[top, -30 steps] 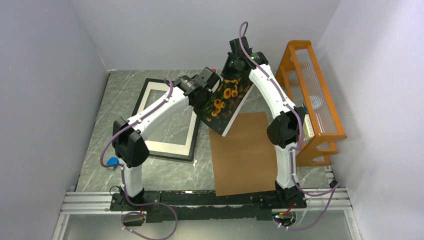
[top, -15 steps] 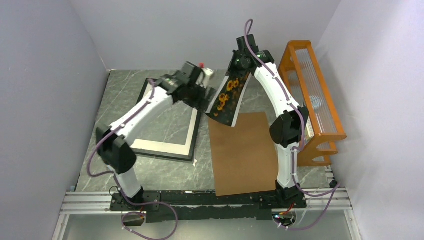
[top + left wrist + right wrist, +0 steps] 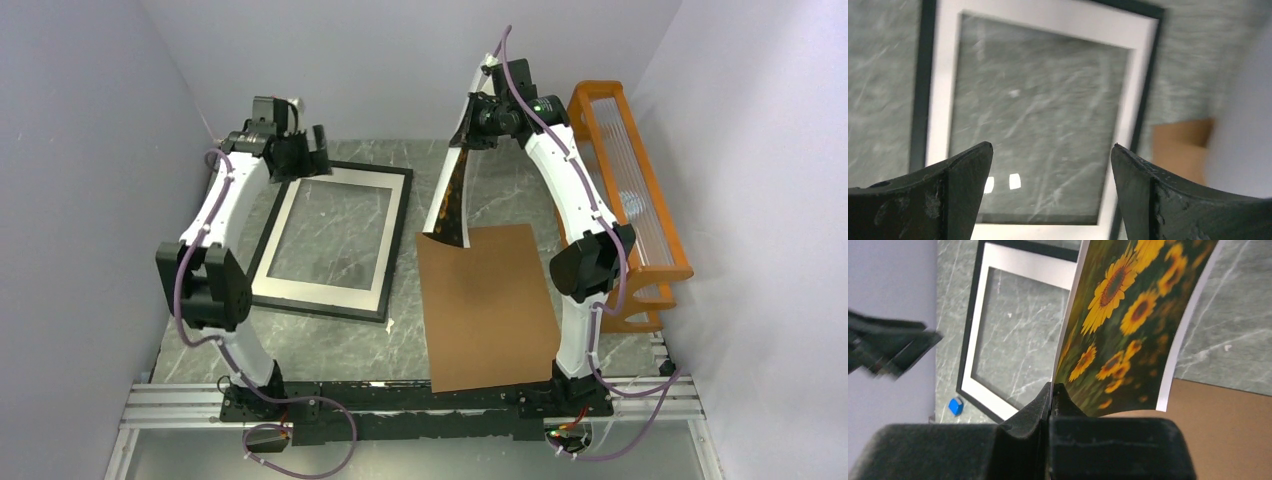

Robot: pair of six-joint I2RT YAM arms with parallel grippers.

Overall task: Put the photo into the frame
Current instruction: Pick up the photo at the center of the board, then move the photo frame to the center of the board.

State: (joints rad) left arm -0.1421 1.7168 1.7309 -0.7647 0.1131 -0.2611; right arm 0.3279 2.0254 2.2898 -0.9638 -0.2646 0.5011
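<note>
Black fingers of the right gripper (image 3: 470,138) pinch the top of the photo (image 3: 450,205) in the overhead view, high above the far middle of the grey marble table (image 3: 330,350). The print hangs nearly edge-on, its lower corner just over the far left corner of the brown backing board (image 3: 485,305), which lies flat between the arms. The frame (image 3: 350,166) lies flat on the left half of the table with the white mat (image 3: 345,180) inside it, well apart from the photo. The left gripper (image 3: 305,168) hovers over the frame's far left corner, spread wide and empty. An orange rack (image 3: 625,200) stands along the right wall.

From the left wrist, the left gripper (image 3: 1050,147) shows both fingers (image 3: 948,195) set far apart with nothing between them. Below lie the frame (image 3: 923,75) and mat (image 3: 1048,22), slightly blurred, with marble showing through the opening and a piece of the backing board (image 3: 1180,145) beyond.

From the right wrist, the right gripper (image 3: 1052,390) is clamped tight on one edge of the photo (image 3: 1128,305), whose sunflowers face the camera as the sheet bows gently. Behind it lie the frame (image 3: 1048,252) and mat (image 3: 1023,267); a small blue object (image 3: 955,406) sits beside the frame's corner, and the backing board (image 3: 1228,430) fills the lower right.
</note>
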